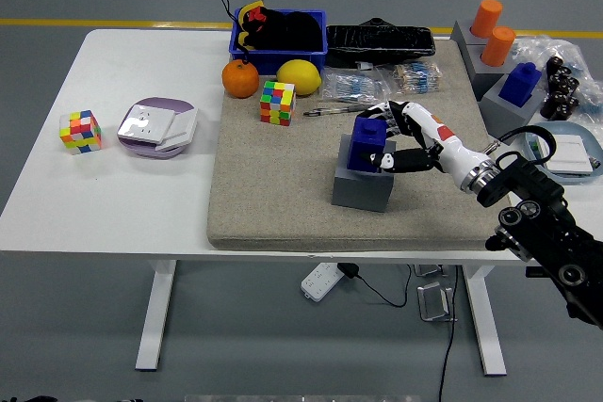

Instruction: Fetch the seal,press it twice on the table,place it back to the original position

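Note:
The blue seal [366, 145] stands on a grey block base [361, 186] in the middle of the beige mat [273, 195]. My right hand [396, 138] reaches in from the right and its fingers [388, 109] are curled around the seal's right side and top. The seal still sits in the base. My left arm is out of view.
On the mat's far side lie a Rubik's cube [278, 103], an orange [240, 79], a lemon [299, 76], a pen [330, 111] and plastic bags. A blue bin [280, 31] stands behind. At right are grey blocks with orange and blue seals [519, 83]. At left are another cube [80, 131] and a purple-white box [157, 126].

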Controlling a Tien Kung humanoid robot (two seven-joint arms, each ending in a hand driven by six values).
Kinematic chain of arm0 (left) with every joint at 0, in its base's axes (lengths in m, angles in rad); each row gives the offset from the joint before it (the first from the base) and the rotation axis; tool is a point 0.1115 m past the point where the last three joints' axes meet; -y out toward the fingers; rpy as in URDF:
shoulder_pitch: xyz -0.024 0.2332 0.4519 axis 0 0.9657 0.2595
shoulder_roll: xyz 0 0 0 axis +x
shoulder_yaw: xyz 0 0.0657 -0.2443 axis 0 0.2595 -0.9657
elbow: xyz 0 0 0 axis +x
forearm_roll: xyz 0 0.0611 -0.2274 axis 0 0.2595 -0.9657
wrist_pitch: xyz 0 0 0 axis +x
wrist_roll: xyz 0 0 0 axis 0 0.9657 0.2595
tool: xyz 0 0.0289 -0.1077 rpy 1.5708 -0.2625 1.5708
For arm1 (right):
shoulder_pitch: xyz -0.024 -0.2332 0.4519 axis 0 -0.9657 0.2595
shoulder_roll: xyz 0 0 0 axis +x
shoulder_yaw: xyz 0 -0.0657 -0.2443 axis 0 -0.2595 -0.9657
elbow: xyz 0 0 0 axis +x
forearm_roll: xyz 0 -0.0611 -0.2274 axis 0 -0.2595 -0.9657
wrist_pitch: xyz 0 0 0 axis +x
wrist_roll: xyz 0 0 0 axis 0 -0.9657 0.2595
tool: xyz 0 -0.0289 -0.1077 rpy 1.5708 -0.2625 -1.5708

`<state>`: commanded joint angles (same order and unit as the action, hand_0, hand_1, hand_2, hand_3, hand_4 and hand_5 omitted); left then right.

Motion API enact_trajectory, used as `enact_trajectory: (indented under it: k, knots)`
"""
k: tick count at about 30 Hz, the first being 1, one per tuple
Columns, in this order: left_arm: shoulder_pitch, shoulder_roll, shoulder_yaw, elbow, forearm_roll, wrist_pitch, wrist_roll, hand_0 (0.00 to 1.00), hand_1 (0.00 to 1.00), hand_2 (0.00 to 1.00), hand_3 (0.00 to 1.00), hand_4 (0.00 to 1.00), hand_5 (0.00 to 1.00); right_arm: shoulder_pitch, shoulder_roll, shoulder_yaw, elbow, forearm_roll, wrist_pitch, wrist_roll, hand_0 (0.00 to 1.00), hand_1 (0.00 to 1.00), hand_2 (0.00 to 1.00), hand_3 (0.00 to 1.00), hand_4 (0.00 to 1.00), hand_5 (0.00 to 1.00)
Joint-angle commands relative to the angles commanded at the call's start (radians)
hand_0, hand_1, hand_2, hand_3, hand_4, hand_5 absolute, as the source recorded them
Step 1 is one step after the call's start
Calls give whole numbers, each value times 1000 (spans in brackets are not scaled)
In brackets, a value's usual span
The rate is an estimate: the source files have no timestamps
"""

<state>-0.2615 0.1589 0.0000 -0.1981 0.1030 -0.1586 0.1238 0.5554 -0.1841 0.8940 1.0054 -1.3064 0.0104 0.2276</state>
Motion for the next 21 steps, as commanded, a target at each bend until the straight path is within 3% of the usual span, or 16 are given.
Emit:
enact_trajectory:
  k: [21]
  knots:
    - [0,-1,0,0,-1,0,-1,820,817,792,836,817,434,7,1,-6,-16,-6,0,2,558,420,369,386,722,2]
